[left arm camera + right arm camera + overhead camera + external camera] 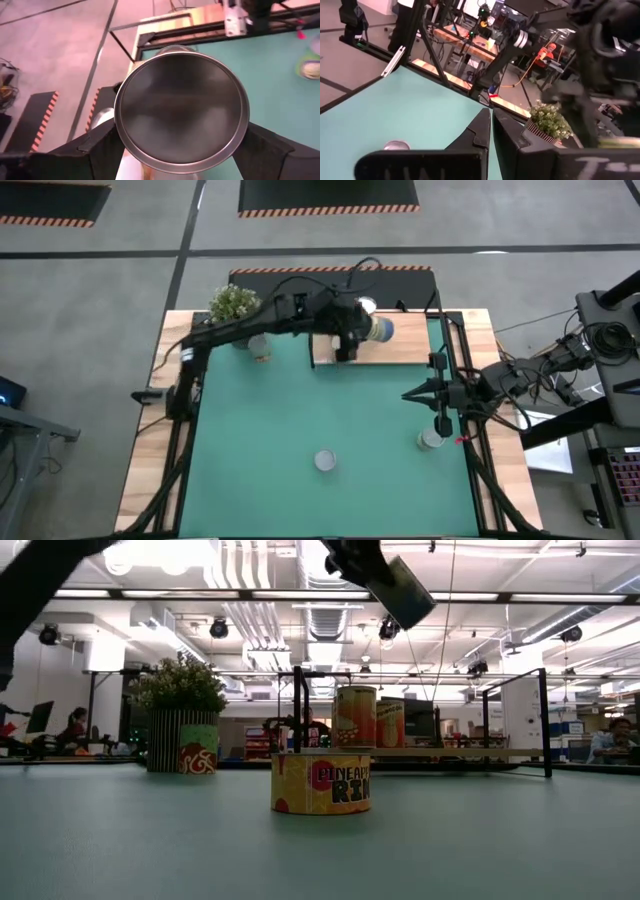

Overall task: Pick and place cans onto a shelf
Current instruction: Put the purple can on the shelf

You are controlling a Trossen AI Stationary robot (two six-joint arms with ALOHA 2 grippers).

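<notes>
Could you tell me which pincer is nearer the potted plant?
Left. The left pincer holds a can over the shelf, beside the potted plant; the right pincer waits across the mat.

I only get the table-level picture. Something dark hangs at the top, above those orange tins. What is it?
Observer: That is the left gripper, holding a held can tipped on its side over the shelf.
Operator: Is it properly gripped?
Observer: In the left wrist view, dark fingers sit on both sides of its round end.
Operator: Is there a second arm?
Observer: Yes. The right gripper is shut, at the green mat's right side, with a loose can nearby.
</notes>
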